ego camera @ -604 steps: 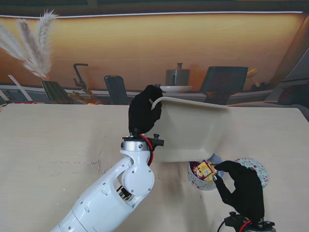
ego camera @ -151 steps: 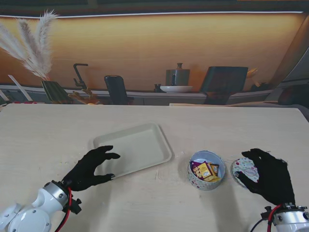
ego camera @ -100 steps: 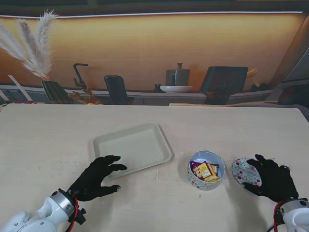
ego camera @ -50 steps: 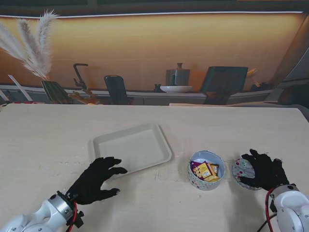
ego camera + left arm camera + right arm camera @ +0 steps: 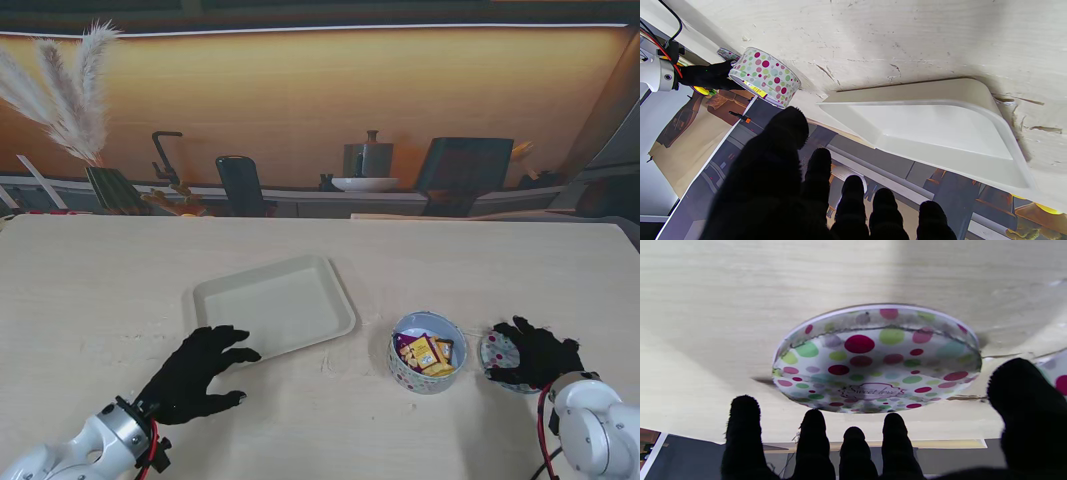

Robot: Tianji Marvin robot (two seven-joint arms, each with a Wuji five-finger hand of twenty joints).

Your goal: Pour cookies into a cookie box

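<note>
1. The cookie box (image 5: 427,352), a round polka-dot tin, is sitting open on the table (image 5: 100,290) toward the robot's right, with wrapped cookies (image 5: 424,353) lying inside it, so to my eye the pouring itself is looking finished.
2. The cream tray (image 5: 275,305) is lying flat and bare on the table to the left of the box, well apart from it, its long side running slantwise from near-left to far-right.
3. The left hand (image 5: 196,372) is hovering with fingers spread and holding nothing, its fingertips (image 5: 851,184) just short of the tray's near edge (image 5: 917,150).
4. The lid (image 5: 503,352) is lying flat on the table just to the right of the box, and this is the relation that matters: it is lying directly under the right hand (image 5: 533,353), between that hand and the box.
5. The right hand is hovering over the lid with fingers apart, and in the right wrist view the lid (image 5: 873,360) is showing whole beyond the fingertips (image 5: 893,421); I am seeing nothing gripped, though whether any finger is touching the rim I cannot tell.
6. The right hand is far nearer the lid than the left, so I am judging that closing the box falls to it: a short carry leftward onto the tin.
</note>
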